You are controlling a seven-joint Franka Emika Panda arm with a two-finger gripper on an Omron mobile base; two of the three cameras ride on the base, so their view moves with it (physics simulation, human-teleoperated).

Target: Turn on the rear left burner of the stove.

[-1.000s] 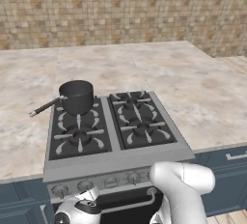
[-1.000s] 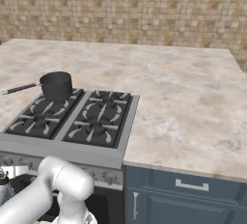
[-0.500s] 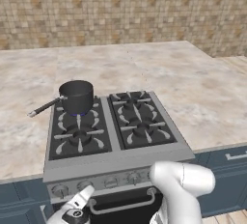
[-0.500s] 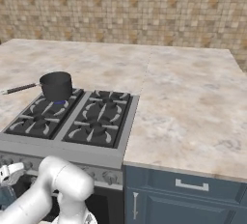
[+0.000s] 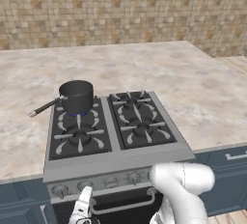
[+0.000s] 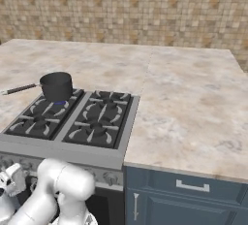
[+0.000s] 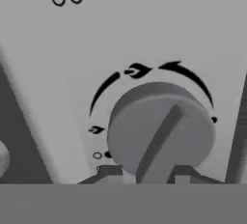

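- One knob [image 7: 160, 135] is seen close up at lower centre of the hand view, directly ahead of the gripper [image 7: 144, 175]; its raised bar runs on a diagonal from lower left to upper right of that frame.
- Both dark fingertips [image 7: 112, 174] rise at the bottom edge, one on each side of the bar's lower end. They are held apart; whether they touch the knob cannot be told.
- In the left base view the gripper [image 5: 83, 206] is found at the bottom left, just below the knob row on the front of the stove [image 5: 111, 162], at the second knob from the left.
- The rear left burner [image 5: 77, 111] lies up and back from there, at the cooktop's back-left quarter, under a dark saucepan [image 5: 75, 96]. A small blue glow shows at the pan's base, so the burner is judged lit.
- Compared with half a second ago, the hand has been drawn slightly lower and clearer of the panel in the left base view; the blue glow was already there then, but not a second ago.
- The saucepan and the base cameras are unchanged.
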